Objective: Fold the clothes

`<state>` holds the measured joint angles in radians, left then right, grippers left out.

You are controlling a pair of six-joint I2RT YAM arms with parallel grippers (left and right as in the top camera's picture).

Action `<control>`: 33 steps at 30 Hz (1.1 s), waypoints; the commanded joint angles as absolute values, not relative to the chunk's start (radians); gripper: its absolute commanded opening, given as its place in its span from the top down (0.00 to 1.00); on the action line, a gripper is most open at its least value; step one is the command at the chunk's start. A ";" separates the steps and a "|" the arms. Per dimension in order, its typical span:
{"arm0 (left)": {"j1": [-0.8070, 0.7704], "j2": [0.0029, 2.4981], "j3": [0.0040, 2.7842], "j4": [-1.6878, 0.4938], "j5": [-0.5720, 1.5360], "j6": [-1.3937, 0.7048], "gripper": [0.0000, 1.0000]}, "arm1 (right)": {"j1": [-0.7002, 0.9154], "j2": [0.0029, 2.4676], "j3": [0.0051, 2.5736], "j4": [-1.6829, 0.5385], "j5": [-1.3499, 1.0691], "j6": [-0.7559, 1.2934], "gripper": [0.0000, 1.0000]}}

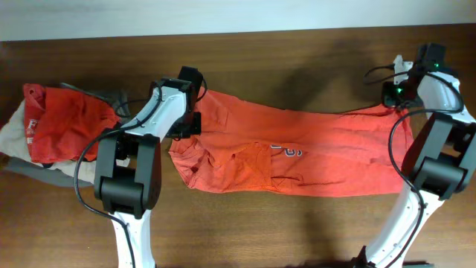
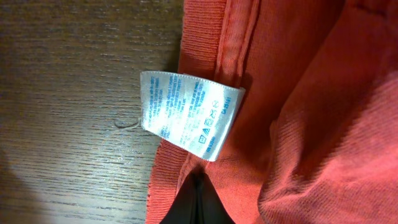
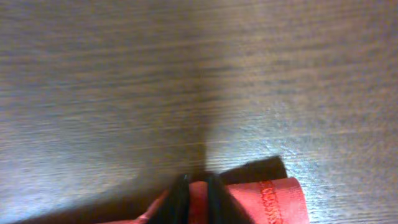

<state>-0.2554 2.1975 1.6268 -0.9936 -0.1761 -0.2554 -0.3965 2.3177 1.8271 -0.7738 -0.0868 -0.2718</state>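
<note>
left tool [image 2: 198, 200] clamped on collar of T-shirt [image 1: 320, 160], right tool [image 3: 198, 194] pinching its hem, fabric stretched between them

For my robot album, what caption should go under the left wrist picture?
Left gripper pinching the orange-red T-shirt near its white care label.

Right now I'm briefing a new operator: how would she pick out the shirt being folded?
On the brown wooden table, look between the left arm and the right arm. The orange-red T-shirt lies stretched out from one to the other, unlike the crumpled red garment heaped at the table's left end.
</note>
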 commanded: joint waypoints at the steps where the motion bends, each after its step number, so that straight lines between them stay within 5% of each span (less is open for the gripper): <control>1: -0.246 2.210 1.618 -0.984 -0.188 -0.269 1.00 | -0.409 2.339 1.843 -0.763 -0.025 -0.159 0.96; 19: -0.246 2.210 1.618 -0.984 -0.188 -0.270 0.99 | -0.496 2.291 1.847 -0.824 -0.045 0.483 0.96; 28: -0.246 2.210 1.618 -0.982 -0.188 -0.270 1.00 | -0.602 2.289 1.938 -0.862 -0.109 0.449 0.96; 33: -0.246 2.210 1.619 -0.977 -0.192 -0.269 0.99 | -0.639 2.289 2.038 -0.939 -0.299 0.262 0.95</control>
